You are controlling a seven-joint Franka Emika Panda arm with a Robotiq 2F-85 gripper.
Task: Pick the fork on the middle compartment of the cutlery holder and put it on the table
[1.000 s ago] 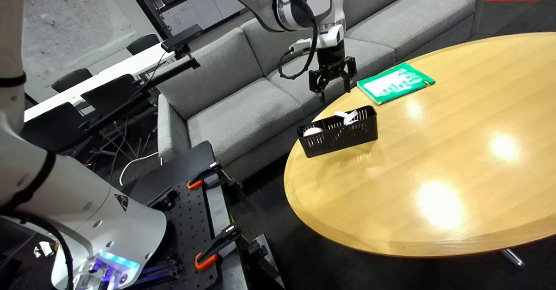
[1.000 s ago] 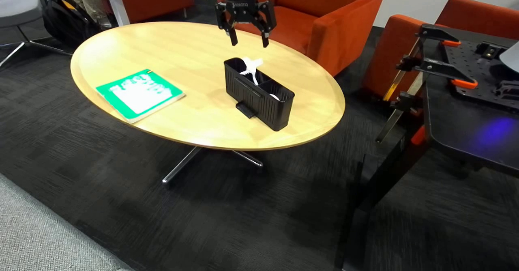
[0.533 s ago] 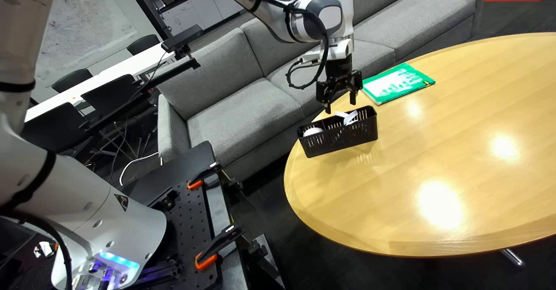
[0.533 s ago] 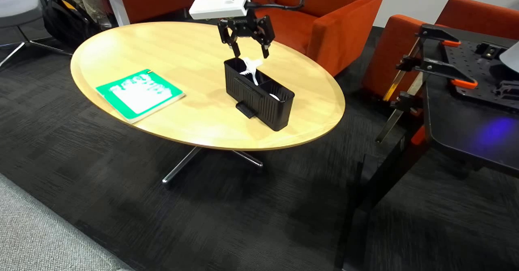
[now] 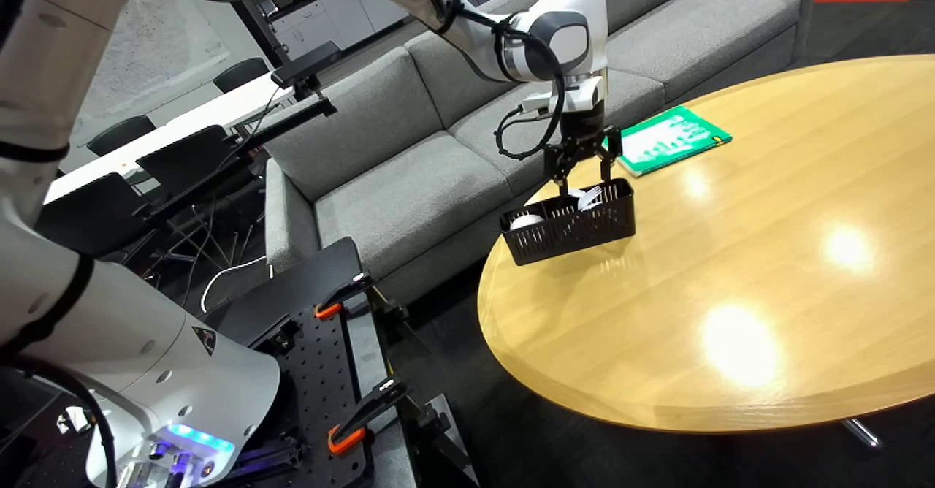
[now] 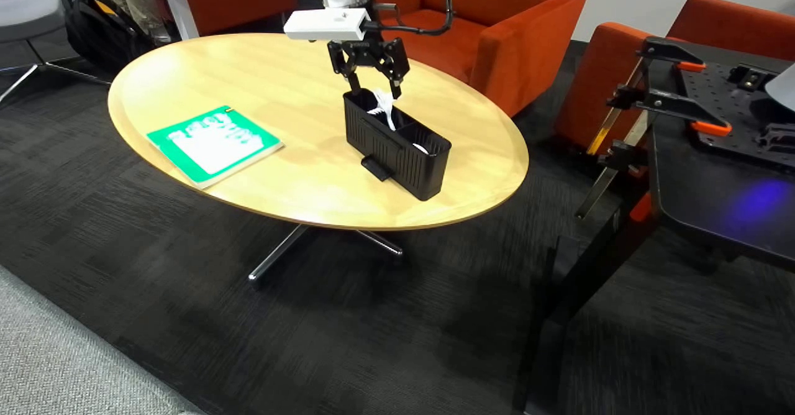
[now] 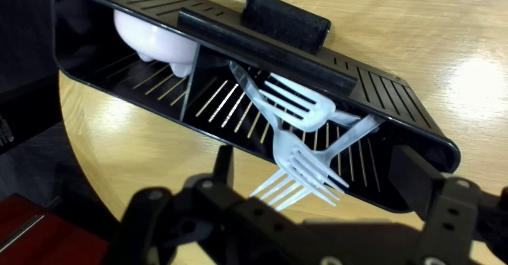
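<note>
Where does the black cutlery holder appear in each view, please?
In an exterior view: cutlery holder right of centre, mid-height.
In an exterior view: cutlery holder central, slightly above mid-height.
Wrist view: cutlery holder slants across most of the width.
Shared landmark: the table beneath.

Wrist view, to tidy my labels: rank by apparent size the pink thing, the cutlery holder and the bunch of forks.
1. Cutlery holder
2. Bunch of forks
3. Pink thing, partly hidden by the holder's wall
</note>
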